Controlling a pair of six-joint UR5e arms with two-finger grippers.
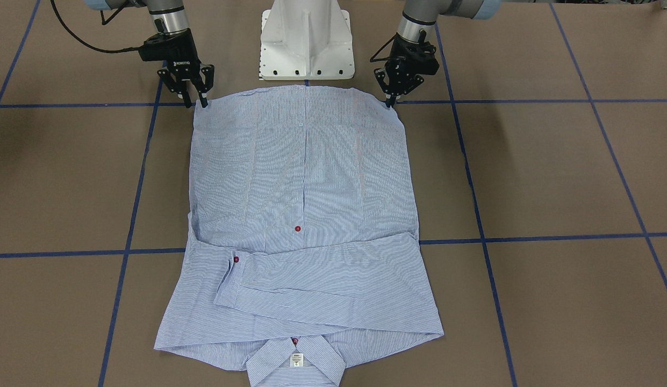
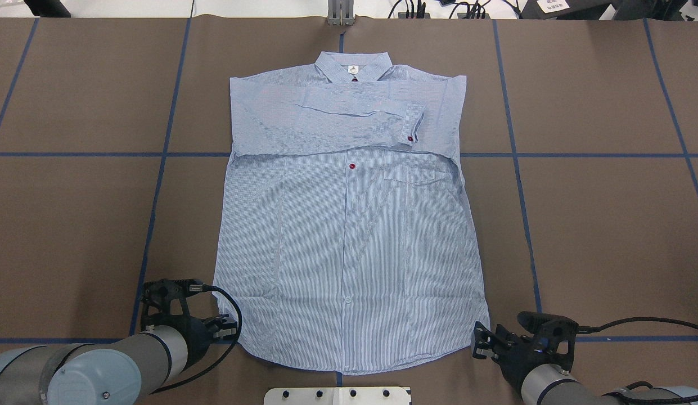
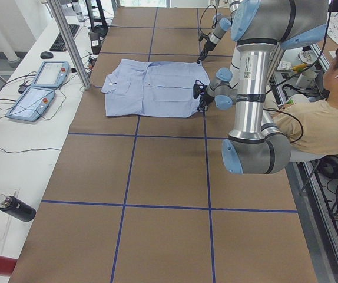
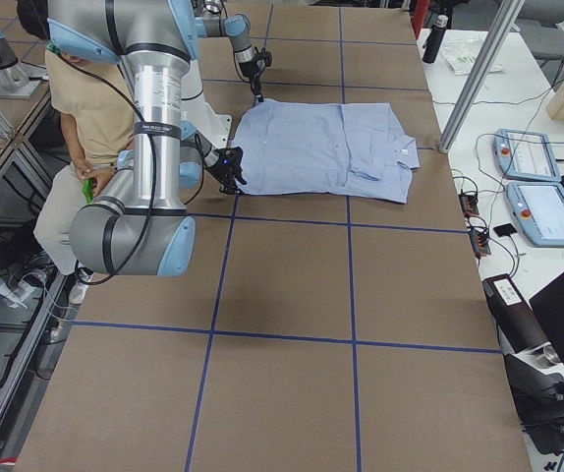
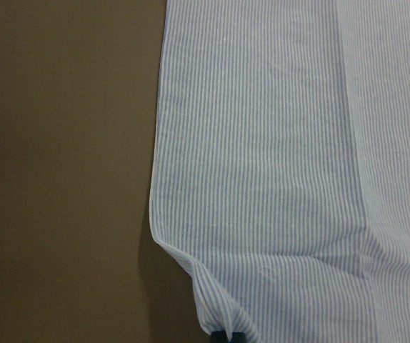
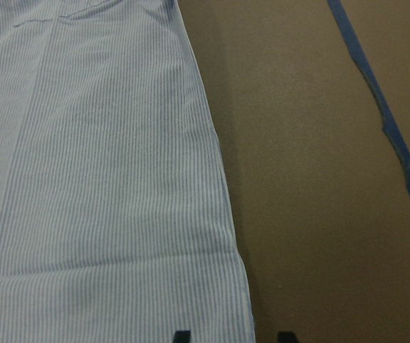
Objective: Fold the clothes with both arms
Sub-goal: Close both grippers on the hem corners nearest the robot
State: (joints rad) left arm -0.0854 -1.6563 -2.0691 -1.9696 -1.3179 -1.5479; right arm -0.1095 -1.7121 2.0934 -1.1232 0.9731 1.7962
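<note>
Shirt (image 2: 349, 236) lies flat and front up on the brown table (image 2: 73, 225), sleeves (image 2: 349, 115) folded across the chest, collar (image 2: 377, 61) away from the robot. Left gripper (image 1: 389, 102) pinches one hem corner. Right gripper (image 1: 196, 102), fingers spread, straddles the other corner.

Bright, even, diffuse light fills all but the dim wrist views. In the left wrist view the shirt (image 5: 276, 143) throws a dark shadow beneath its raised corner at 6 o'clock. Its fine stripes shimmer with moiré toward 12 o'clock in the front-facing view. Both wrist views look slightly grainy.
</note>
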